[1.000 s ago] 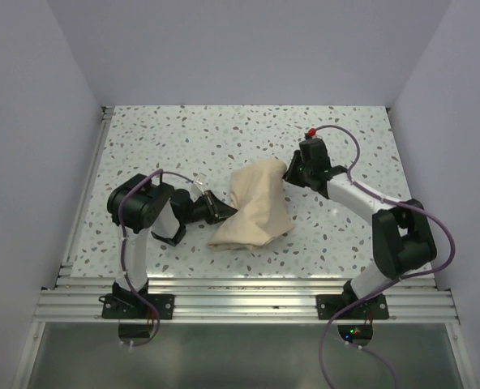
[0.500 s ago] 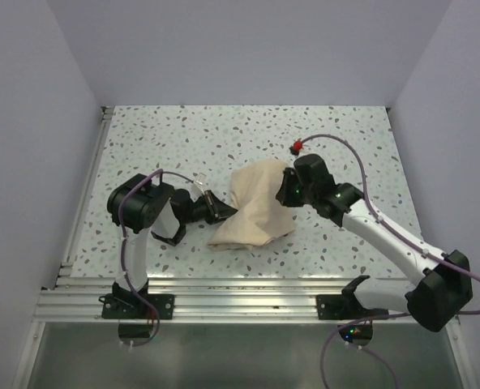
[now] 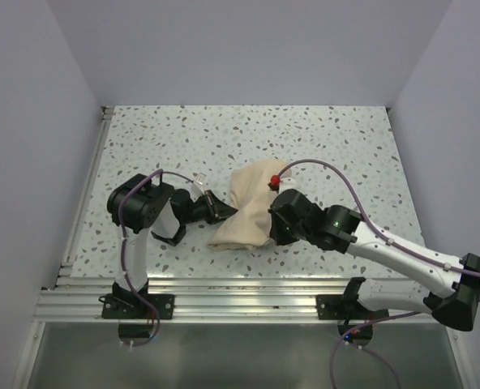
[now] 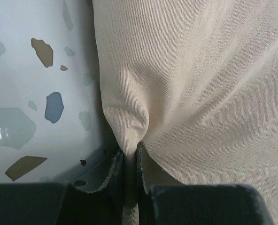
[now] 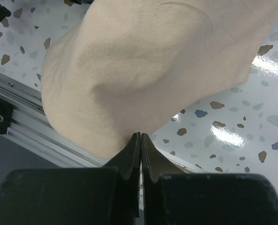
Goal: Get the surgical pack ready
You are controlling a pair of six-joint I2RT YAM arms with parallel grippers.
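Left end effector (image 4: 129, 157) pinches puckered tan twill cloth (image 4: 200, 93); right end effector (image 5: 140, 140) clenched.

From my console I count one cloth bundle (image 3: 252, 212), a single tan lump. There are two arms, the left arm (image 3: 135, 203) and the right arm (image 3: 402, 255). Each ends in one gripper, so two in all: the left gripper (image 4: 128, 150) and the right gripper (image 5: 140, 136) — two fingers apiece, four altogether. One speckled table (image 3: 224, 138) lies under everything. One red knob (image 3: 276, 179) — just the one — sits on the right arm.
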